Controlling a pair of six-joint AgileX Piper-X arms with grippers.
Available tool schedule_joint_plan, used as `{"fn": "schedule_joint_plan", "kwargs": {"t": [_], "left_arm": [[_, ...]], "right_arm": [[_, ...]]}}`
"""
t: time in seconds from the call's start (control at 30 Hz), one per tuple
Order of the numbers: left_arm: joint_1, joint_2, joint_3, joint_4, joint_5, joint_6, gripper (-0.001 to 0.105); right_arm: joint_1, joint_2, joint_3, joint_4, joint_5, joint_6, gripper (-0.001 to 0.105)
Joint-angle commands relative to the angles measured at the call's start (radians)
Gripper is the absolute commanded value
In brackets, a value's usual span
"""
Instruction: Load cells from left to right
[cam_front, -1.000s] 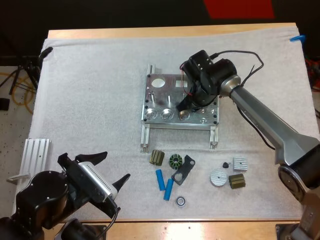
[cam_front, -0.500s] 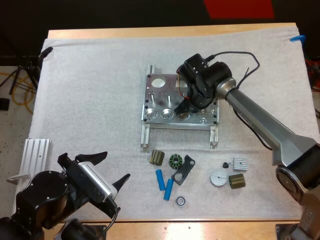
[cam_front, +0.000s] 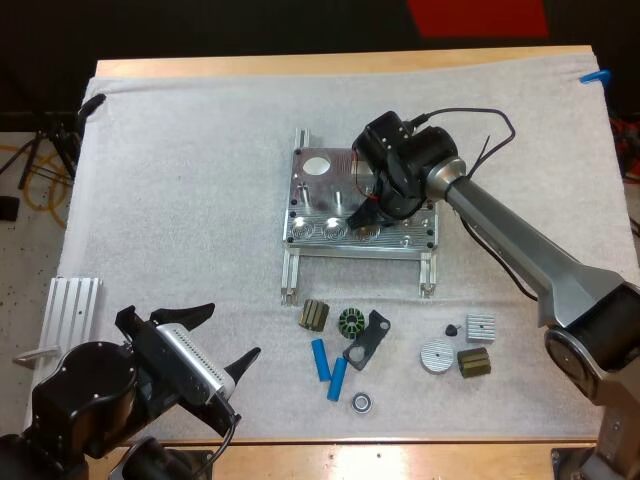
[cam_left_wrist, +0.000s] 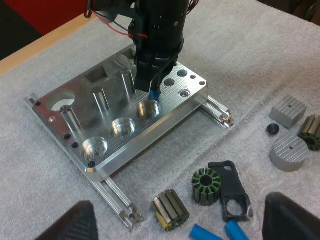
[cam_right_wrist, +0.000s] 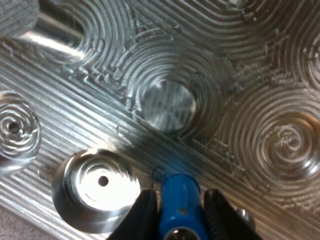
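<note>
Right gripper (cam_right_wrist: 179, 212): fingers clamped from both sides on a blue cell (cam_right_wrist: 179, 199), held upright, nose down. In the left wrist view the cell's lower tip (cam_left_wrist: 153, 93) sits just above the fixture (cam_left_wrist: 100, 97), over the pocket (cam_left_wrist: 149, 109) at the far end of the front row of three. I can't tell whether tip and metal touch. From the right wrist the cell sits beside a round pocket with a small centre hole (cam_right_wrist: 97, 186), at its rim.

High view: right gripper (cam_front: 368, 212) is over the rightmost of the three front pockets. The other two pockets (cam_left_wrist: 123, 128) (cam_left_wrist: 95, 147) show bare metal floors.

Left gripper (cam_front: 215, 338): fingers spread apart, clear of everything, high above the near edge of the mat, well apart from the fixture (cam_front: 318, 195).

On the mat in front of the fixture:
- two loose blue cylinders (cam_front: 320, 359) (cam_front: 337, 379) side by side
- green stator ring (cam_front: 350, 322) touching a black bracket (cam_front: 368, 340)
- olive wound part (cam_front: 314, 315)
- small bearing (cam_front: 361, 402)

Further right: a round metal disc (cam_front: 436, 355), a ribbed square block (cam_front: 480, 327), a black knob (cam_front: 451, 329) and a second olive part (cam_front: 474, 362).
</note>
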Motion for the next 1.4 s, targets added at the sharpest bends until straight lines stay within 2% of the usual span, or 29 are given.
{"fn": "schedule_joint_plan", "kwargs": {"t": [0.0, 0.23, 0.27, 0.33, 0.37, 0.4, 0.43, 0.5, 0.57, 0.9, 1.13, 1.37], "left_arm": [[-0.001, -0.004, -0.006, -0.003, -0.01, -0.004, 0.067], [-0.001, -0.004, -0.006, -0.003, -0.01, -0.004, 0.067], [-0.001, -0.004, -0.006, -0.003, -0.01, -0.004, 0.067], [-0.001, -0.004, -0.006, -0.003, -0.01, -0.004, 0.067], [-0.001, -0.004, -0.006, -0.003, -0.01, -0.004, 0.067], [-0.001, -0.004, -0.006, -0.003, -0.01, -0.004, 0.067], [-0.001, -0.004, -0.006, -0.003, -0.01, -0.004, 0.067], [-0.001, -0.004, -0.006, -0.003, -0.01, -0.004, 0.067], [-0.001, -0.004, -0.006, -0.003, -0.01, -0.004, 0.067], [-0.001, -0.004, -0.006, -0.003, -0.01, -0.001, 0.067], [-0.001, 0.034, -0.006, -0.003, -0.01, 0.008, 0.067], [-0.001, 0.135, -0.006, -0.022, -0.01, 0.005, 0.067]], "right_arm": [[0.001, 0.016, 0.005, 0.017, 0.005, 0.005, 0.0], [-0.009, 0.032, 0.005, 0.023, -0.007, 0.005, 0.0], [-0.009, 0.032, 0.005, 0.024, -0.007, 0.005, 0.003], [-0.009, 0.029, 0.005, 0.024, -0.007, 0.005, 0.015], [-0.009, 0.029, 0.005, 0.024, -0.007, 0.005, 0.025], [-0.009, 0.026, 0.005, 0.024, -0.007, 0.005, 0.041], [-0.009, 0.023, 0.005, 0.024, -0.012, 0.005, 0.046], [-0.009, 0.013, 0.005, 0.028, -0.015, 0.002, 0.074], [-0.009, -0.001, 0.005, 0.028, -0.015, -0.003, 0.08], [-0.004, -0.174, 0.002, 0.039, -0.015, -0.003, 0.079], [-0.002, -0.298, 0.002, 0.151, -0.038, -0.003, 0.079], [-0.002, -0.44, 0.018, 0.261, -0.038, 0.001, 0.079]]}}
